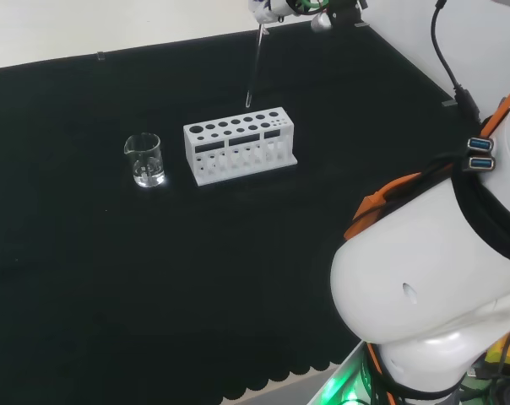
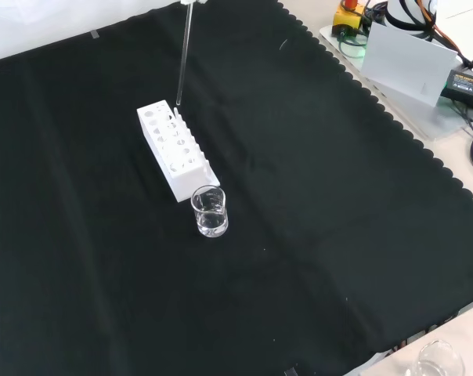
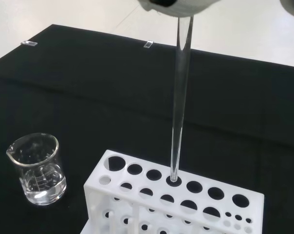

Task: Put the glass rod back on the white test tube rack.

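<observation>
The glass rod [image 1: 254, 67] hangs nearly upright from the hand [image 1: 276, 8] at the head view's top edge, and the fingers pinch its upper end. In the front view the rod [image 2: 185, 55] comes down from the top edge, its lower tip just above the far end of the white test tube rack [image 2: 162, 160]. The wrist view shows the rod [image 3: 180, 97] with its tip at the mouth of a back-row hole in the rack [image 3: 96, 195], below a blurred white part of the hand [image 3: 178, 6]. The rack [image 1: 238, 156] stands mid-cloth with its holes unoccupied.
A small glass beaker [image 1: 143, 160] with a little clear liquid stands close to one end of the rack [image 2: 210, 211] [image 3: 37, 168]. The arm's white link [image 1: 432, 278] bulks at the head view's right. Beyond the cloth's scalloped edge sit a white box [image 2: 409, 51] and another glass [image 2: 438, 362].
</observation>
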Available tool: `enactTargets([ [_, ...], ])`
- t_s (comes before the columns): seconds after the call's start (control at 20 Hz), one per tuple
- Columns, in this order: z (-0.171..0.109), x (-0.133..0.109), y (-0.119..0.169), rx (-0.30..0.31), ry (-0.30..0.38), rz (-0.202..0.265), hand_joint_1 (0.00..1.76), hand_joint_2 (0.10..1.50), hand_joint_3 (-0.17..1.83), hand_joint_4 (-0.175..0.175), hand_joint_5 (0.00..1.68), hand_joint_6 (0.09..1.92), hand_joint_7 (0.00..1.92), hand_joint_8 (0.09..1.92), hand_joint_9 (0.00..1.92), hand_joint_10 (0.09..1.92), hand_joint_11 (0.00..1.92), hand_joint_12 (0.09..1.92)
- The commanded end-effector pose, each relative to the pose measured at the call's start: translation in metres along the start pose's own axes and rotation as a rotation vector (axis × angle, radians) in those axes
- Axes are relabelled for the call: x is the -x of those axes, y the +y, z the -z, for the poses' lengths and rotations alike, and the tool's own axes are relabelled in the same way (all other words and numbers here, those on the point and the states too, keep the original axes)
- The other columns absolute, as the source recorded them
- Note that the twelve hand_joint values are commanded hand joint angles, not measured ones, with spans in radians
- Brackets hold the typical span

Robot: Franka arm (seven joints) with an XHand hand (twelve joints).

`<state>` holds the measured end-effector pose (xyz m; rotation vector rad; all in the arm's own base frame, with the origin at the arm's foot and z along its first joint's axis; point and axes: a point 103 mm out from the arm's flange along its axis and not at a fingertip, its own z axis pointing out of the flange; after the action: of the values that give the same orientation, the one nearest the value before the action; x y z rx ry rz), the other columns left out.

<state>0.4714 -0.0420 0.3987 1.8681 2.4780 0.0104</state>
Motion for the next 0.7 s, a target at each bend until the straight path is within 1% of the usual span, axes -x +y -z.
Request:
enactTargets([
  [0.05, -0.005, -0.005, 0.005, -0.007, 0.003, 0.009, 1.32, 1.04, -0.17, -0.175, 1.37, 0.33, 1.41, 0.34, 1.83, 0.38, 1.71, 0.53],
  [0.5, -0.017, -0.013, 0.017, -0.019, 0.005, 0.020, 1.32, 1.04, -0.17, -0.175, 1.37, 0.33, 1.42, 0.34, 1.83, 0.38, 1.71, 0.53],
  [0.7, -0.021, -0.012, 0.021, -0.019, 0.025, 0.017, 1.32, 1.04, -0.17, -0.175, 1.37, 0.33, 1.42, 0.34, 1.83, 0.38, 1.71, 0.53],
])
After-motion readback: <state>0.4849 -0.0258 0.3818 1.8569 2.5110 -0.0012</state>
